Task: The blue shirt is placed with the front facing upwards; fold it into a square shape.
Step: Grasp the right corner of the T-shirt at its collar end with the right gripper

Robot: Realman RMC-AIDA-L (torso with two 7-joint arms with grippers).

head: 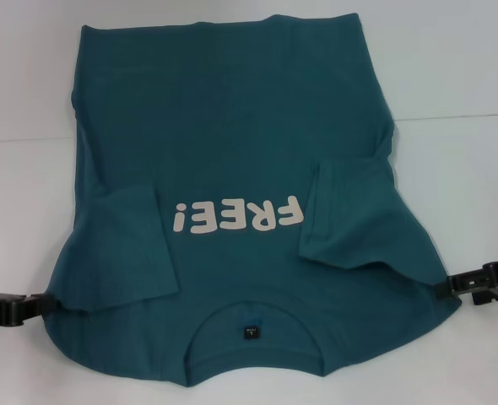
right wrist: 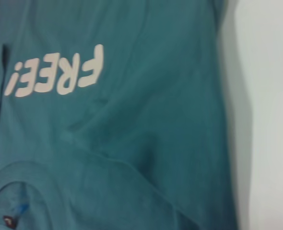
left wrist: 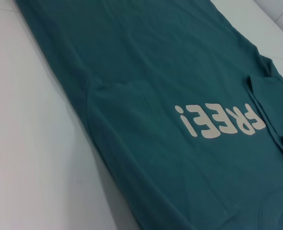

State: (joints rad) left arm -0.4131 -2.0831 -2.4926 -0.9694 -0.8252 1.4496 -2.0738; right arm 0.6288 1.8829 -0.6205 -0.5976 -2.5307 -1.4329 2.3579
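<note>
The blue shirt (head: 240, 143) lies front-up on the white tabletop (head: 460, 67), collar nearest the robot and hem at the far side, so the white "FREE!" print (head: 236, 218) reads upside down in the head view. Both short sleeves are folded inward over the chest, one on each side of the print. A small dark label (head: 249, 331) sits inside the round neck. The left hand (head: 42, 305) is at the shirt's left shoulder edge and the right hand (head: 446, 287) at its right shoulder edge, each touching the fabric; they seem to be pinching it, though I cannot tell for sure.
</note>
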